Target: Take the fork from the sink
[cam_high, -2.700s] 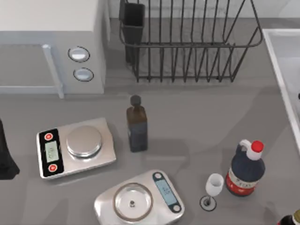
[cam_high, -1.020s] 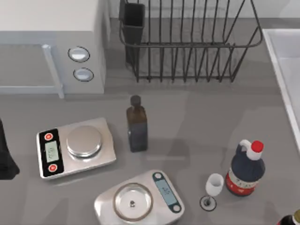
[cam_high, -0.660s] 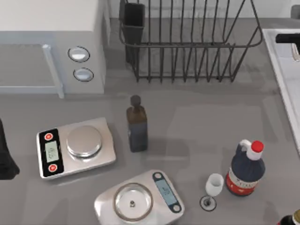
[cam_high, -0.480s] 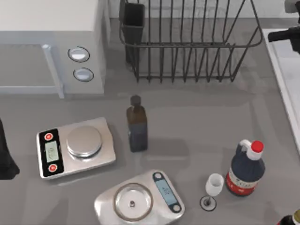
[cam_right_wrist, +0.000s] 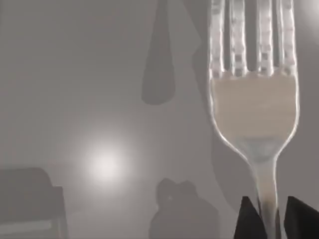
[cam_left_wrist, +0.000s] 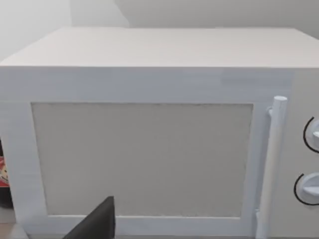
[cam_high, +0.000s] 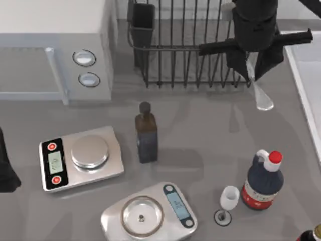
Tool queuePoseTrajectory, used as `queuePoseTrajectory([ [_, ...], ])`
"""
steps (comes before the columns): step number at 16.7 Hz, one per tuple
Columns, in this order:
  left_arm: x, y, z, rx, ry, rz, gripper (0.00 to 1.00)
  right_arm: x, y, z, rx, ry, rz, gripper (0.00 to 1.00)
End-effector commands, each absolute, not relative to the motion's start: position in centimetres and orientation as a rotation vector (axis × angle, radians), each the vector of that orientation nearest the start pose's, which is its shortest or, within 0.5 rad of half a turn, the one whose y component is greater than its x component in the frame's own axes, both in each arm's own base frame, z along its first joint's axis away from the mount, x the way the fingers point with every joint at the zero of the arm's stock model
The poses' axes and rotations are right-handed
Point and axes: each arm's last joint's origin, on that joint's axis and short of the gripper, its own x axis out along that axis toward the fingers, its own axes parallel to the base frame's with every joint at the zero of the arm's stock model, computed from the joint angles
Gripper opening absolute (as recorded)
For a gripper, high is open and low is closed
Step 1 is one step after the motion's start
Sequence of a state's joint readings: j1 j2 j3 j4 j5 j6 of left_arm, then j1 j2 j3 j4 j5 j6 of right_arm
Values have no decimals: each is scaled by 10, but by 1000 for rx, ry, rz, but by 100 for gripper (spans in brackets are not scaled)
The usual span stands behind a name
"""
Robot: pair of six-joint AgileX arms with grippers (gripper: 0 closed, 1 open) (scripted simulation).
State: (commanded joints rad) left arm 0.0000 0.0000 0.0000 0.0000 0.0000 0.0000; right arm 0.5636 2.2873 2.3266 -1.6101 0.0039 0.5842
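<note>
Fork (cam_high: 262,95), slim shiny silver metal, pinched by the right claw (cam_high: 252,68) above the grey counter (cam_high: 210,130).
Right arm reaches down beside the black wire dish rack (cam_high: 200,45); pale white-grey sink (cam_high: 296,65) just right; bare counter below; left claw (cam_high: 6,165) parked at the left edge, grip unclear.

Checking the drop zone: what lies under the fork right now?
The fork hangs from the right gripper, shut on it, above bare grey countertop beside the dish rack, left of the sink. Its upper part is covered by the gripper.
</note>
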Motion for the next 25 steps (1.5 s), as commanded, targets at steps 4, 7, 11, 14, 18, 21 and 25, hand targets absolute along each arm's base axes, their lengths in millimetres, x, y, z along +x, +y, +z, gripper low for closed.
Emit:
queuePoseTrajectory([
  [4, 106, -1, 160, 0, 0, 0, 100, 391, 213, 262, -79, 1526, -111, 0],
  [7, 106, -1, 160, 0, 0, 0, 100, 390, 213, 266, -49, 1499, -95, 0],
  [11, 106, -1, 160, 0, 0, 0, 100, 390, 221, 251, 16, 1471, -55, 0],
  [14, 106, -1, 160, 0, 0, 0, 100, 387, 229, 218, 32, 1496, -36, 0],
  [18, 106, -1, 160, 0, 0, 0, 100, 377, 237, 174, 19, 1550, -20, 0],
  [21, 106, -1, 160, 0, 0, 0, 100, 370, 241, 160, 8, 1570, -8, 0],
  [25, 106, -1, 160, 0, 0, 0, 100, 370, 241, 160, 8, 1571, -8, 0],
])
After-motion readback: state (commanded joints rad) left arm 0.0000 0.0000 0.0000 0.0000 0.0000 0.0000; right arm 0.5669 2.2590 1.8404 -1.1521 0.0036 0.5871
